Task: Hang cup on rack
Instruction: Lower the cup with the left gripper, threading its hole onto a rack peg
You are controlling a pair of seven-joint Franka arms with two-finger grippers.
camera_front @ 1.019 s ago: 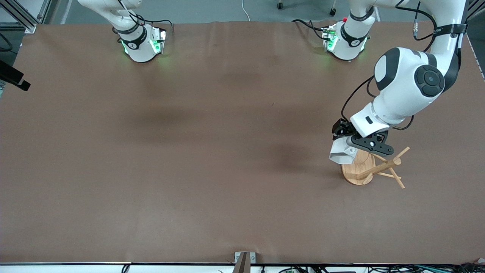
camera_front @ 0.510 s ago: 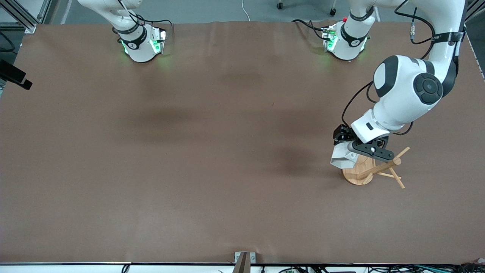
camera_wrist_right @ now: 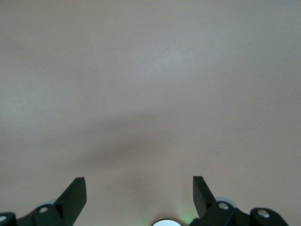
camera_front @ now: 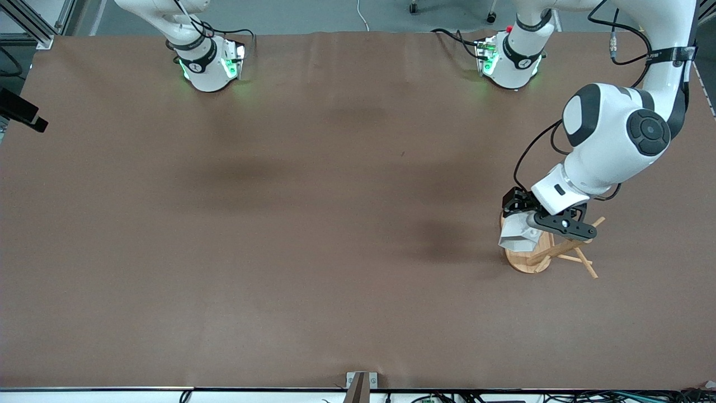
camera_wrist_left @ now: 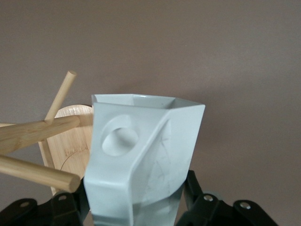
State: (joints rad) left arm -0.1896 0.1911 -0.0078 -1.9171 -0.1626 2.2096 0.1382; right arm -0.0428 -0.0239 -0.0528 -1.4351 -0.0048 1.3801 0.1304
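My left gripper (camera_front: 524, 219) is shut on the white faceted cup (camera_front: 518, 234) and holds it over the rack's oval base (camera_front: 523, 260). In the left wrist view the cup (camera_wrist_left: 146, 155) fills the middle, its tab with the round hole (camera_wrist_left: 119, 140) turned toward the rack's pegs (camera_wrist_left: 37, 170); a peg tip lies close beside the tab, not through the hole. The wooden rack (camera_front: 565, 246) stands toward the left arm's end of the table. My right gripper (camera_wrist_right: 140, 193) is open and empty over bare table near its own base; its fingers just show at the far left edge of the front view.
The brown table (camera_front: 313, 224) spreads wide toward the right arm's end. The rack's pegs (camera_front: 587, 267) stick out toward the front camera and the table's end. A small metal bracket (camera_front: 361, 386) sits at the near edge.
My left gripper has carried the cup a little toward the rack's post and lower, so the cup now overlaps the base more. The right arm has not moved.
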